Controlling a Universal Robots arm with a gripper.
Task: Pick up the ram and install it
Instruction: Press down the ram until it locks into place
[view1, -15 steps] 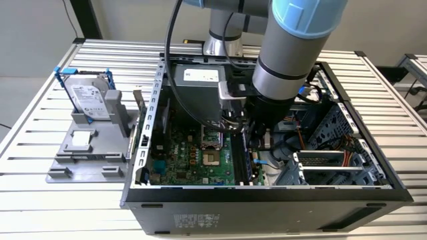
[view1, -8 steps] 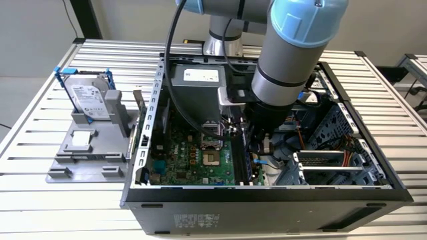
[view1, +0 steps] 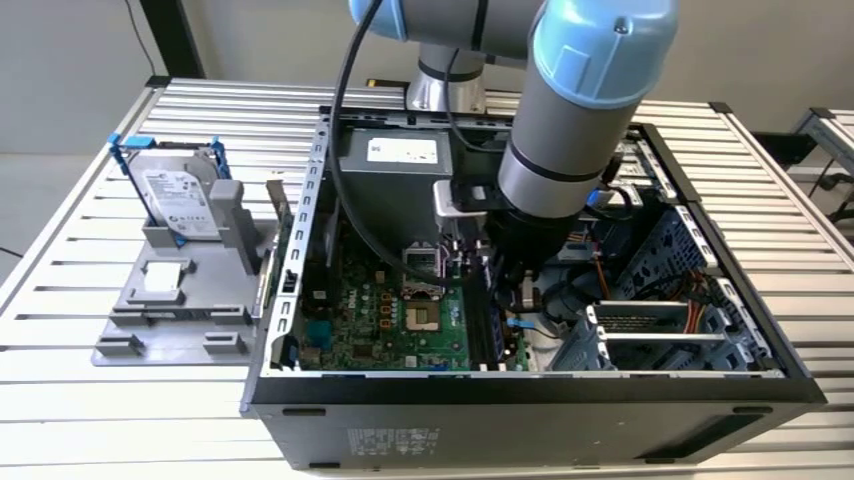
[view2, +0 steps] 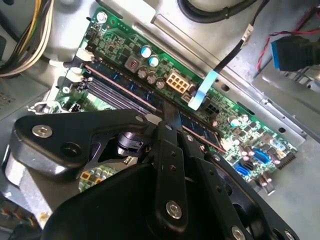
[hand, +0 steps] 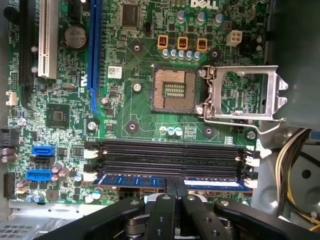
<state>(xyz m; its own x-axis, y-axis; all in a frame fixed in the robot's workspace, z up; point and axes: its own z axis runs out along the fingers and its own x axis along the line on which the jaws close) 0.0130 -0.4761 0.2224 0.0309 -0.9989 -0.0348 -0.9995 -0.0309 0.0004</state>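
**RAM over its slot, end effector clamped on it: seating risks**

We find the arm reaching down into the open computer case (view1: 534, 390), which stands on the slatted desk (view1: 80, 260). In the first wrist view the ram (hand: 140, 181) lies along the last of the four memory slots (hand: 170, 155), the one nearest the end effector (hand: 175, 187), whose fingers are closed on the stick's upper edge near its middle. In the second wrist view the same grip appears: the black fingers (view2: 172, 122) pinch the thin board edge-on above the slot row.

We cannot tell from these views whether the ram is fully seated. The white latches (hand: 252, 183) at the slot ends look splayed, which we read as not yet locked.

Risks as we judge them:
- Stick slightly tilted or off the slot line: pressing would jam one end and flex the motherboard (hand: 130, 100).
- Notch not matched to the slot key: force would damage the contacts.
- Central grip only: one end may seat while the other rides high.

The hard drive (view1: 180, 195) sits in its grey holder (view1: 174, 300) outside the case, well apart.
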